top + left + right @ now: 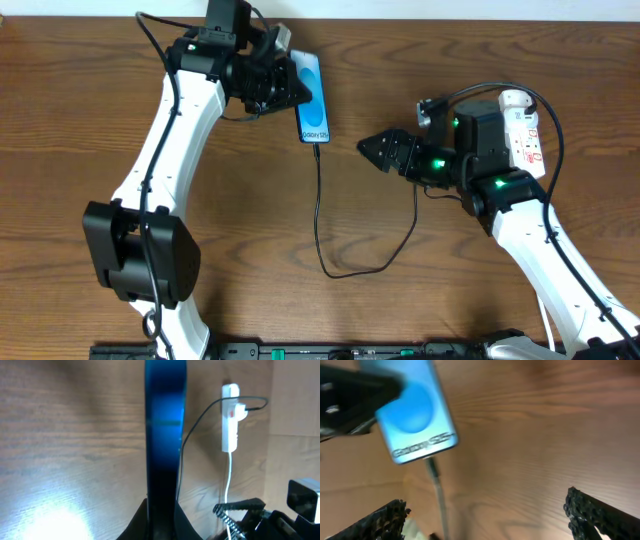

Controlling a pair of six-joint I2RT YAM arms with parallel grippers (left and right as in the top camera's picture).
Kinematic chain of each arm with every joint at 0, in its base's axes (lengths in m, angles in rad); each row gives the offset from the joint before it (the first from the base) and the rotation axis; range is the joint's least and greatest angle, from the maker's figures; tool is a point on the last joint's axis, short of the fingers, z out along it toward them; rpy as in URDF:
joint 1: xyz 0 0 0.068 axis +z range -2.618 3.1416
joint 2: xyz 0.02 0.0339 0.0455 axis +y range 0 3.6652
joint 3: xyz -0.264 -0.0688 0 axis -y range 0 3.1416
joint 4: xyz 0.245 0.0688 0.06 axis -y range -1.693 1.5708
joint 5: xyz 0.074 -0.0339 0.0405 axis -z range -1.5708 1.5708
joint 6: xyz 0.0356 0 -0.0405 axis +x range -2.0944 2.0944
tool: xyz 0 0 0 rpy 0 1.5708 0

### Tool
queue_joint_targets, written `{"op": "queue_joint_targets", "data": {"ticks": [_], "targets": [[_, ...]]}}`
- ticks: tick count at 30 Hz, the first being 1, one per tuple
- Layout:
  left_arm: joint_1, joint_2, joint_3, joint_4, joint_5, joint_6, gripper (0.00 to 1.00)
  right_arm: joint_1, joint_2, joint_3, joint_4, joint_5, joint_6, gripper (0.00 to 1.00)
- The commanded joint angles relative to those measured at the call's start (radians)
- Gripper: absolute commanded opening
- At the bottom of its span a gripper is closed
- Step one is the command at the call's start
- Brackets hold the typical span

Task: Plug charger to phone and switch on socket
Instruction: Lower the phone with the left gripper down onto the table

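Observation:
The phone [312, 100] with its blue-and-white screen is held up above the back middle of the table, its far end between the fingers of my left gripper [290, 88], which is shut on it. It also shows edge-on in the left wrist view [165, 435] and face-on in the right wrist view [415, 415]. The black charger cable [320, 215] has its plug tip in the phone's near end [431, 466] and loops down and right toward the socket. The white socket [522, 130] lies at the right, partly under my right arm; it shows in the left wrist view [230, 420]. My right gripper [372, 147] is open and empty, to the right of the phone's near end.
The wooden table [80, 120] fills the views. The white power-strip cord [228, 480] runs from the socket toward the table's front. A black rail [330, 350] lies along the front edge.

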Motion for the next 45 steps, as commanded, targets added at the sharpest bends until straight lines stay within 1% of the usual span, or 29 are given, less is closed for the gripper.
{"op": "queue_joint_targets", "data": {"ticks": [1,5,7,11,15,17,25,28,31,40,45], "targets": [[-0.014,0.054,-0.028,-0.012,0.015,0.027,0.07,-0.002,-0.008,0.010,-0.081,0.192,-0.016,0.99],[-0.047,0.114,-0.031,-0.023,0.026,0.049,0.07,-0.005,-0.008,0.010,-0.182,0.345,-0.016,0.99],[-0.061,0.134,-0.031,-0.022,0.025,0.057,0.07,-0.008,-0.008,0.010,-0.204,0.376,-0.016,0.99],[-0.073,0.195,-0.031,-0.034,0.015,0.065,0.07,-0.016,-0.008,0.010,-0.224,0.386,-0.042,0.99],[-0.085,0.250,-0.031,-0.041,0.087,0.070,0.07,-0.016,-0.008,0.010,-0.240,0.428,-0.041,0.99],[-0.096,0.275,-0.031,-0.043,0.115,0.093,0.07,-0.016,-0.008,0.010,-0.241,0.443,-0.040,0.99],[-0.143,0.321,-0.031,-0.046,0.119,0.096,0.07,-0.016,-0.006,0.010,-0.270,0.494,-0.041,0.99],[-0.159,0.321,-0.031,-0.036,0.106,0.095,0.07,-0.019,-0.006,0.010,-0.290,0.542,-0.023,0.99],[-0.162,0.321,-0.031,-0.033,0.081,0.090,0.07,-0.021,-0.006,0.010,-0.294,0.541,-0.023,0.99],[-0.167,0.321,-0.031,-0.033,0.072,0.082,0.07,-0.021,-0.006,0.010,-0.313,0.541,-0.022,0.99],[-0.168,0.322,-0.032,-0.011,-0.048,0.014,0.07,-0.021,-0.006,0.010,-0.312,0.541,-0.022,0.99]]}}
